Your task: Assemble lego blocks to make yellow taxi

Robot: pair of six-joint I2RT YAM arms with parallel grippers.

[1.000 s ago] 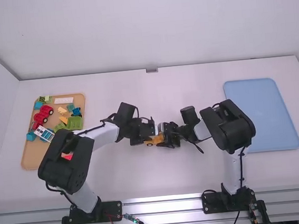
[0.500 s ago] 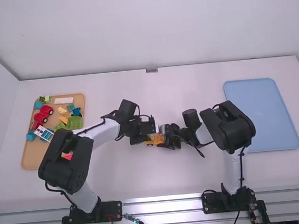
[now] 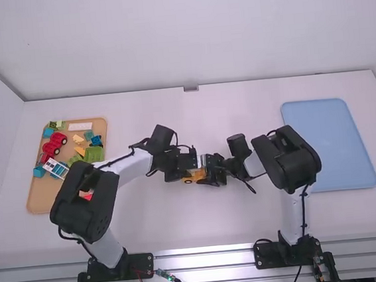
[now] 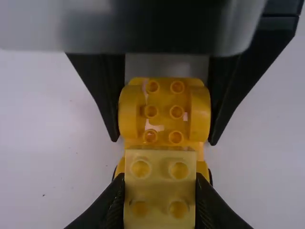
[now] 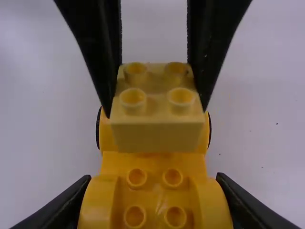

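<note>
Block (image 4: 160, 164) pale yellow; car base (image 5: 155, 164) orange-yellow; right-hand tray (image 3: 329, 144) plain light blue.

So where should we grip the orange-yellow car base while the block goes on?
I'd grip the car base across its rounded sides, coming from the right arm's side, where the right gripper holds it. The sides bulge opposite each other, giving each finger a face, and the studs between stay free. The left gripper has the block at the other end.

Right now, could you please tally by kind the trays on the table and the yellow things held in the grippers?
Trays: 2 (tan tray, blue tray)
Blocks: 1 (yellow block, in the left gripper)
Wheeled bodies: 1 (yellow body, in the right gripper)
Total: 4
</note>
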